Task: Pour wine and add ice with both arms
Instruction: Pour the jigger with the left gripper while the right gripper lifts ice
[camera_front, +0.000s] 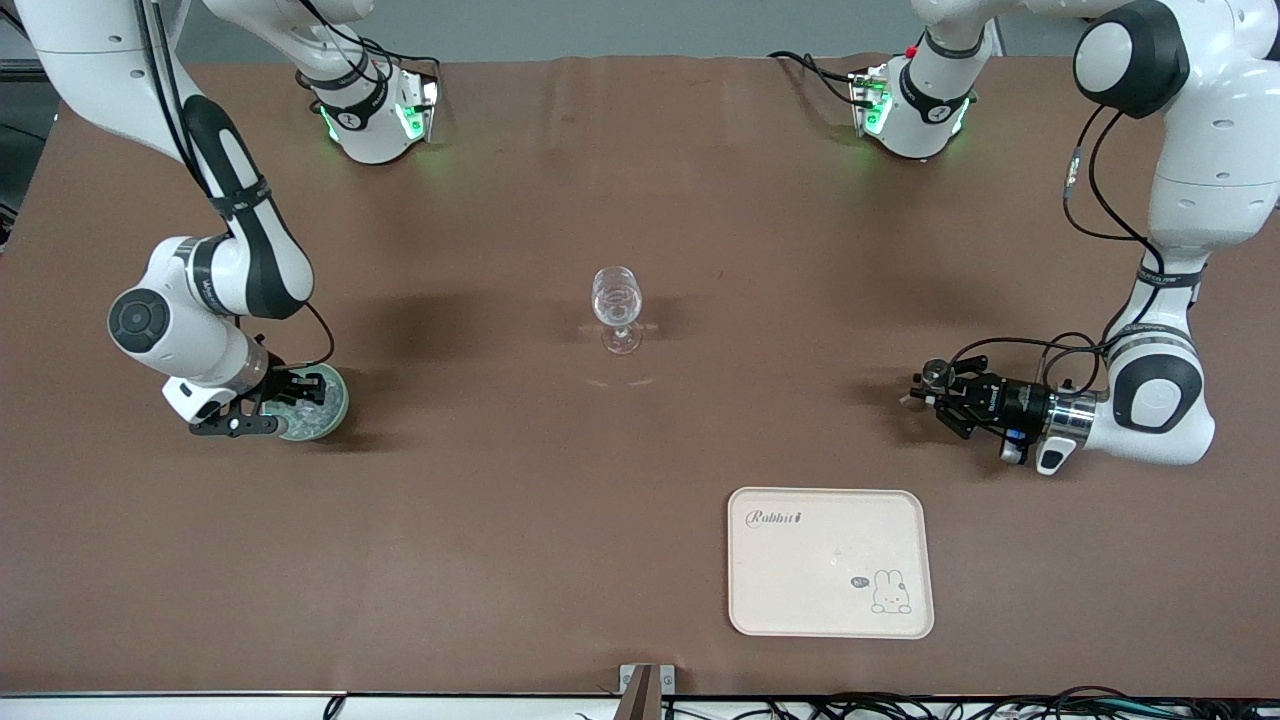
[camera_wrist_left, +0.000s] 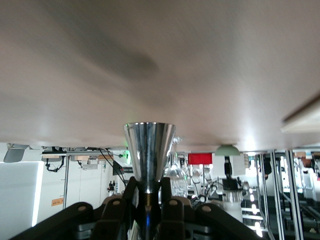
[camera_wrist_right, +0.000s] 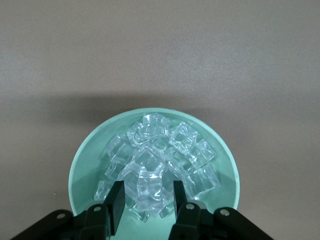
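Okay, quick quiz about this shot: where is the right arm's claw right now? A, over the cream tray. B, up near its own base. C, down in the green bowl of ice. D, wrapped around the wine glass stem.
C: the right claw sits over the pale green bowl, its fingers straddling one of the ice cubes; the wine glass stands alone mid-table.

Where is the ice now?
The ice sits piled in the pale green bowl at the right arm's end of the table, with the right gripper directly over it.
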